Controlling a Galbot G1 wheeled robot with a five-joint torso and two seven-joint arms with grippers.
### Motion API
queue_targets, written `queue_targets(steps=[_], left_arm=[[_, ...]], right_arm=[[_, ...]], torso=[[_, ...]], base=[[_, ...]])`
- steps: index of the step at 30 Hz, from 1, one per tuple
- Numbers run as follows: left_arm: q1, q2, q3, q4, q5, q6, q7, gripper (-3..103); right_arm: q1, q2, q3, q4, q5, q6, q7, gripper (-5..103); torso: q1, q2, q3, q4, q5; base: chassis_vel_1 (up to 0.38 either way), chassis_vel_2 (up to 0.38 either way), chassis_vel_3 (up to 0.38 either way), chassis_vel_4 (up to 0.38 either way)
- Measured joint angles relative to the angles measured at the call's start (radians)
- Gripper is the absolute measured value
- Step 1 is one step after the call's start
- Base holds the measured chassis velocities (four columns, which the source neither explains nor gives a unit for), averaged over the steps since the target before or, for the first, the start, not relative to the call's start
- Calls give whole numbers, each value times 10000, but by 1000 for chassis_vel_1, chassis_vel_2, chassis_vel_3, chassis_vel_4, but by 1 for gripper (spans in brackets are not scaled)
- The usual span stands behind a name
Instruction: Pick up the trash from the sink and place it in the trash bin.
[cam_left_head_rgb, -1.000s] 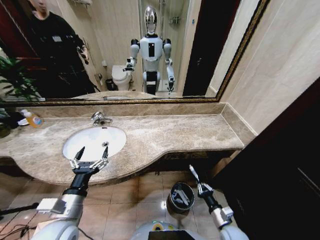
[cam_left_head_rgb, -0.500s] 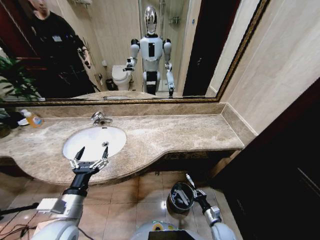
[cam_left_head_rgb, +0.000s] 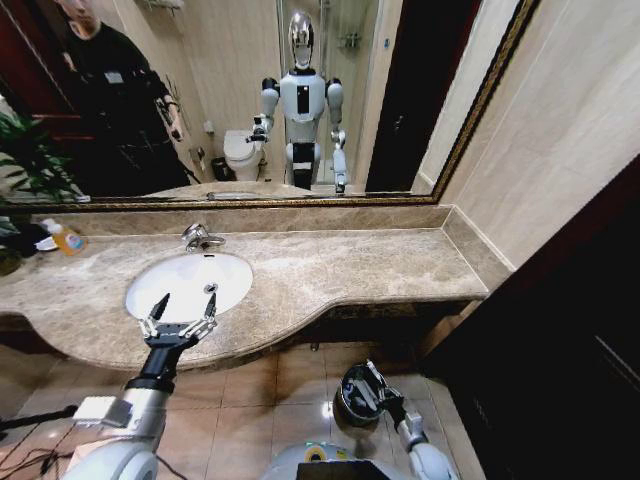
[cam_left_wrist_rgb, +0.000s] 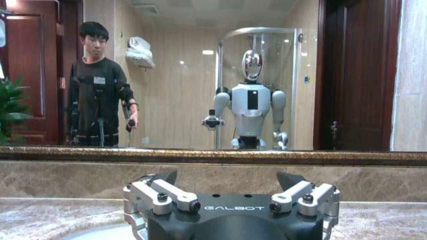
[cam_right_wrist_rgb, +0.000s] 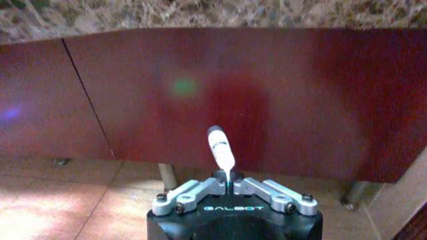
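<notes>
Trash here is one small white tube (cam_right_wrist_rgb: 221, 150) with a dark cap, standing up from your right gripper (cam_right_wrist_rgb: 227, 186), whose jaws are pinched narrow on its base. You hold it low over the round black bin (cam_left_head_rgb: 357, 393) on the floor. Your left gripper (cam_left_head_rgb: 180, 310) hovers, jaws wide, above the white sink (cam_left_head_rgb: 188, 283) in the marble worktop (cam_left_head_rgb: 340, 265).

Warm dim indoor light, wide-angle bending at edges, soft blur under the counter.
</notes>
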Motion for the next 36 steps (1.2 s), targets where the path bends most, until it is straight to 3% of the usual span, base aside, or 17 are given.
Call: queue_targets(steps=[11,13,16,21,25,27,29,33,36], left_arm=[[0,0,0,0,0,0,0,100],[0,0,0,0,0,0,0,100],[0,0,0,0,0,0,0,100],[0,0,0,0,0,0,0,100],[0,0,0,0,0,0,0,100],[0,0,0,0,0,0,0,100],[0,0,0,0,0,0,0,100],[0,0,0,0,0,0,0,100],[0,0,0,0,0,0,0,100]], right_arm=[[224,64,-322,-63,20,-566,750,-2],[215,65,-350,-35,12,-583,779,3],[194,82,-408,-29,-109,-594,836,19],[159,87,-463,11,-185,-581,867,30],[141,97,-481,83,-235,-560,899,51],[133,97,-488,107,-237,-554,903,51],[105,100,-492,154,-236,-550,907,62],[86,99,-492,185,-230,-545,909,73],[60,98,-491,220,-202,-535,912,90]], torso=[[0,0,0,-1,0],[0,0,0,0,-1],[0,0,0,0,0],[0,0,0,-1,0],[0,0,0,-1,0],[0,0,0,0,0],[0,0,0,0,0],[0,0,0,0,0],[0,0,0,0,0]], base=[[0,0,0,0],[0,0,0,0],[0,0,0,0],[0,0,0,0],[0,0,0,0],[0,0,0,0],[0,0,0,0],[0,0,0,0],[0,0,0,0]])
